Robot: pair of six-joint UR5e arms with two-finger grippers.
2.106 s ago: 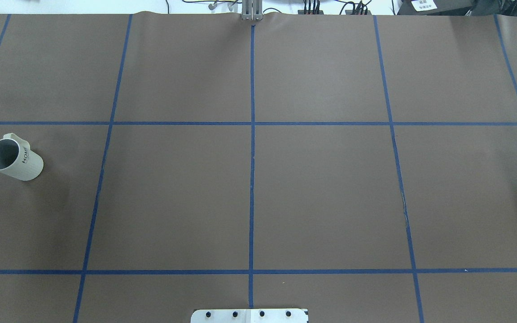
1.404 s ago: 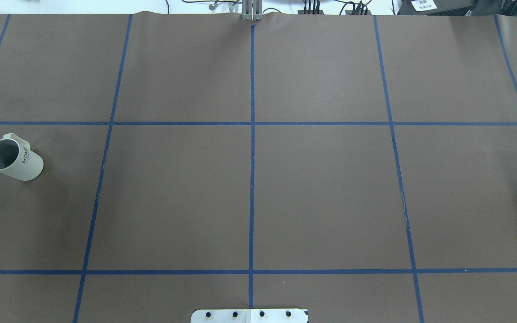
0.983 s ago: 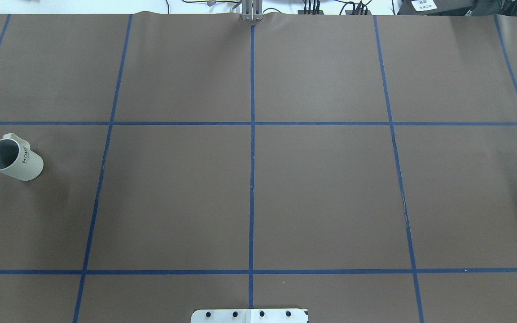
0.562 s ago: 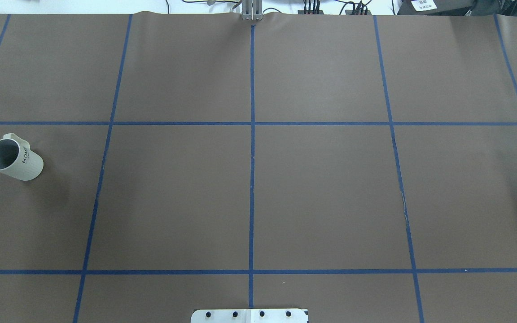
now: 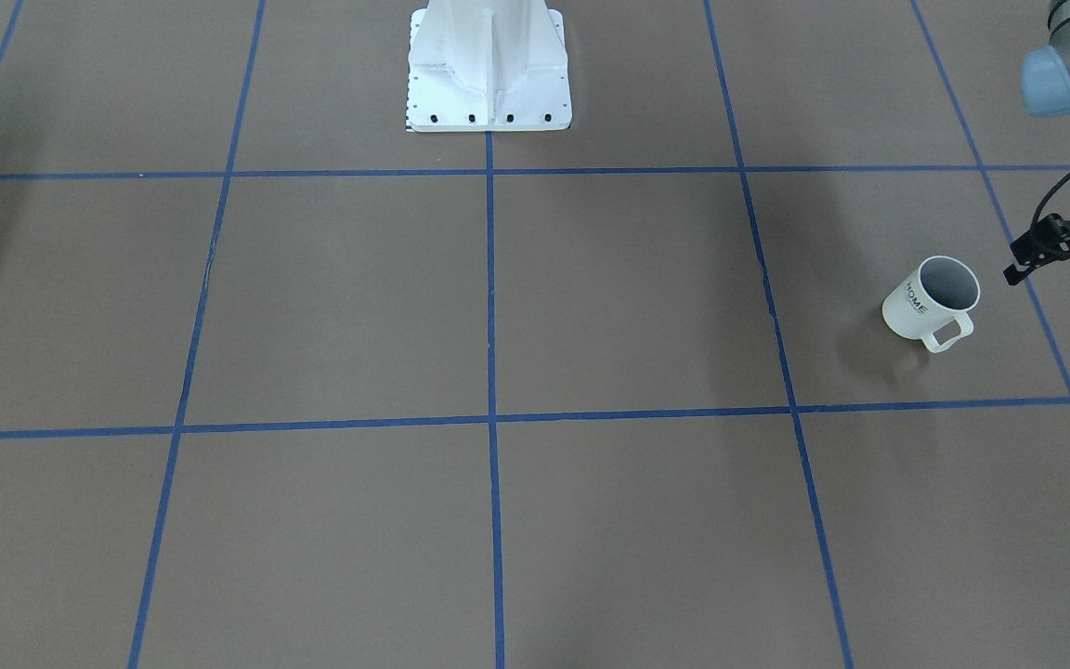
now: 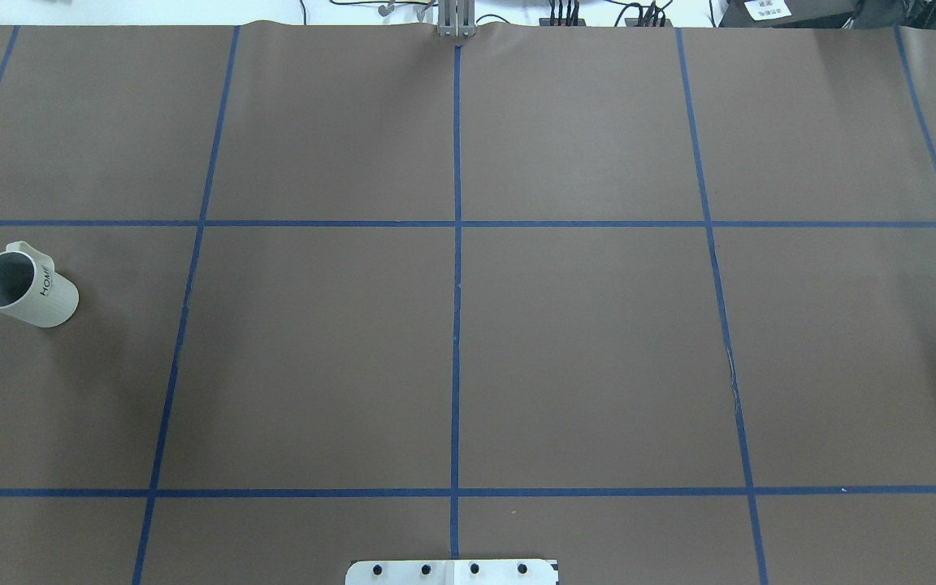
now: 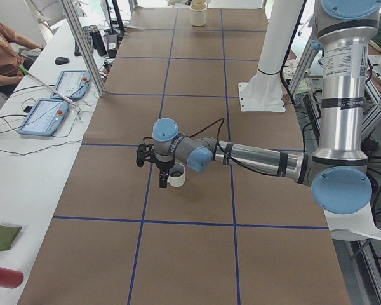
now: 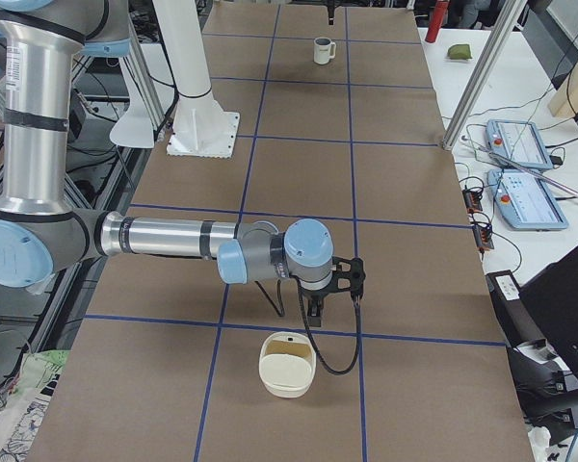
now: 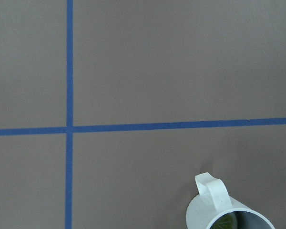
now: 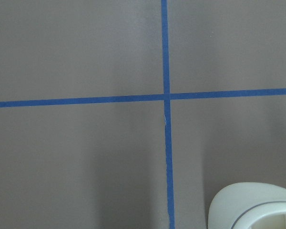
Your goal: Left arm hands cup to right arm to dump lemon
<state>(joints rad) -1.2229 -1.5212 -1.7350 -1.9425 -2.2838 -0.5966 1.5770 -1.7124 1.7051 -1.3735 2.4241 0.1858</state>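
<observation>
Black left fingers [image 7: 163, 182] hang just beside the cup [image 5: 930, 297], not touching it, and honestly they're wide open. Cup's upright on the brown surface [image 5: 591, 297] with the lemon [image 9: 226, 222] inside. Right fingers [image 8: 313, 310] hover near a cream container [image 8: 287, 366]; they're wide open too.
</observation>
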